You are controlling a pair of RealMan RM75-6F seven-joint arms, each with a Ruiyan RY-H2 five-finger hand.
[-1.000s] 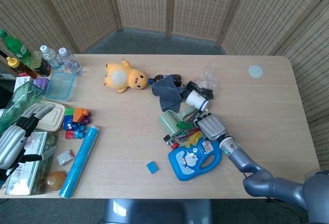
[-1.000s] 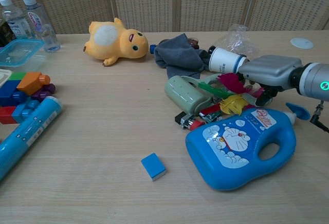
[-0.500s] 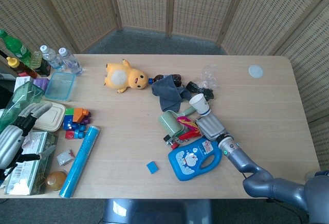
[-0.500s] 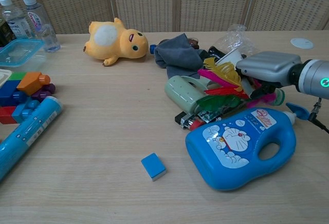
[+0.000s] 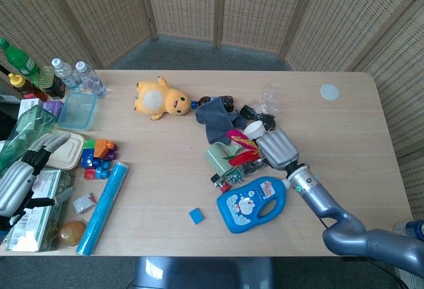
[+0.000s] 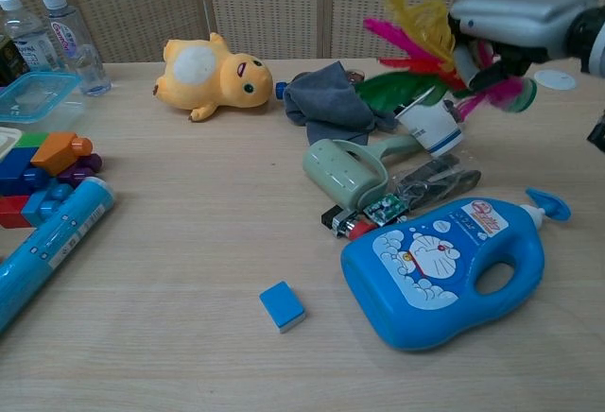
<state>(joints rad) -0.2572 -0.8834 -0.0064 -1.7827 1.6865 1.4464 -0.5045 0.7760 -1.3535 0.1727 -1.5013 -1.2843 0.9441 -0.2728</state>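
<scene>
The right hand (image 6: 515, 20) grips the feather toy (image 6: 425, 48), raised above the pile right of centre; the lift is underway. Next it must carry clear. The left hand (image 5: 23, 170) rests released, far left.

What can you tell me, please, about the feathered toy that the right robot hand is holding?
The feathered toy is a bunch of bright feathers, yellow, pink, red and green, that fan out to the left, with a pink and green end under the fist. The right robot hand grips it and holds it in the air above the pile of clutter, over the white cup and the grey cloth. In the chest view the green feather seems to touch the cup's rim. In the head view it shows beside the cup.
</scene>
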